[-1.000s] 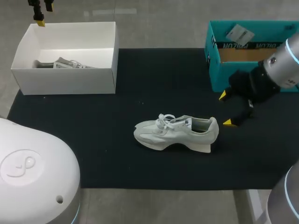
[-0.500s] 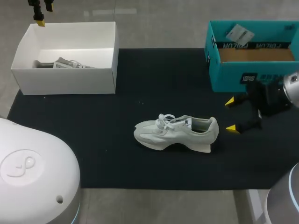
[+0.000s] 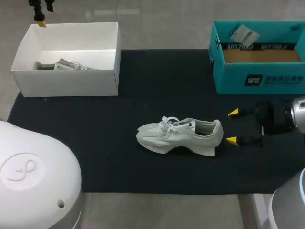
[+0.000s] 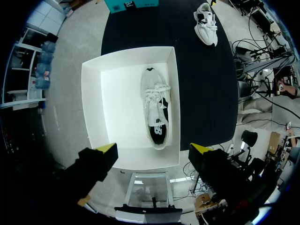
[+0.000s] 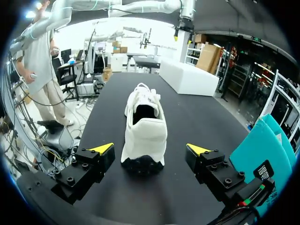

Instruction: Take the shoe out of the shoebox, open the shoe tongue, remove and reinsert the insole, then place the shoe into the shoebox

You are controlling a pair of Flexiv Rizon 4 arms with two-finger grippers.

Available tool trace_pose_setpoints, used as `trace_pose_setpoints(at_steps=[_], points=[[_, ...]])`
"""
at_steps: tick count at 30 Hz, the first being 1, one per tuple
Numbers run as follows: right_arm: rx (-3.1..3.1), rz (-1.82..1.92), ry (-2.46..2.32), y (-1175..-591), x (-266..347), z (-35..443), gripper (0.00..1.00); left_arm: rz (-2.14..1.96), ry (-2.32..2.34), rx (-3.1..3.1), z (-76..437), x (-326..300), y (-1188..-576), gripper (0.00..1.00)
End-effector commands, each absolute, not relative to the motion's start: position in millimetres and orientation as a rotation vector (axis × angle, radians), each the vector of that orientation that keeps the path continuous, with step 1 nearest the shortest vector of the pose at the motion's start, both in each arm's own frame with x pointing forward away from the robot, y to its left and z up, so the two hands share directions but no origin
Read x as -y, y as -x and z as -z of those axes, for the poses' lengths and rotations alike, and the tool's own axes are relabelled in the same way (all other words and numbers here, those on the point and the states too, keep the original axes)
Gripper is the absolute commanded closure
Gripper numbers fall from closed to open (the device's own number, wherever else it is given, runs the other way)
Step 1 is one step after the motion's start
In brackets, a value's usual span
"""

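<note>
Count: 2 shoes, 2 boxes.

Shoe A (image 3: 181, 136) stands on its sole mid-mat (image 3: 167, 86), outside both boxes, heel toward the right gripper (image 3: 232, 126).
Shoe B (image 4: 157, 110) lies in the white box (image 3: 66, 83), at the mat's left rear.
The teal box (image 3: 228, 78) sits at the right rear.

Right gripper: fingers spread, just behind shoe A's heel, not touching.
Left gripper (image 4: 153, 148): fingers spread, above the white box, holding nothing.
</note>
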State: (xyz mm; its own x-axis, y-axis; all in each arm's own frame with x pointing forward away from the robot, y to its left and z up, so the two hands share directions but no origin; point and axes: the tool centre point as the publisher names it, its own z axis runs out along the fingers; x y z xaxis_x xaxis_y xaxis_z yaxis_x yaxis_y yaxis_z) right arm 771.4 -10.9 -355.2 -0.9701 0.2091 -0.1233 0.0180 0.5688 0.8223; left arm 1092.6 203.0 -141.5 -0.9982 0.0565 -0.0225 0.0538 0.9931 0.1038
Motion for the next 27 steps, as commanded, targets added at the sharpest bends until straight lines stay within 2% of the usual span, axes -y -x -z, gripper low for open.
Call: trace_pose_setpoints(at_steps=[1,27], points=[[-2.586,-1.426,-0.152,-778,8,371,0.0,-0.162,-0.088,-3.11,141,-203,-1092,0.0],[-2.645,-1.444,-0.177,-787,-27,411,0.0,-0.162,-0.088,-3.11,141,-203,-1092,0.0]])
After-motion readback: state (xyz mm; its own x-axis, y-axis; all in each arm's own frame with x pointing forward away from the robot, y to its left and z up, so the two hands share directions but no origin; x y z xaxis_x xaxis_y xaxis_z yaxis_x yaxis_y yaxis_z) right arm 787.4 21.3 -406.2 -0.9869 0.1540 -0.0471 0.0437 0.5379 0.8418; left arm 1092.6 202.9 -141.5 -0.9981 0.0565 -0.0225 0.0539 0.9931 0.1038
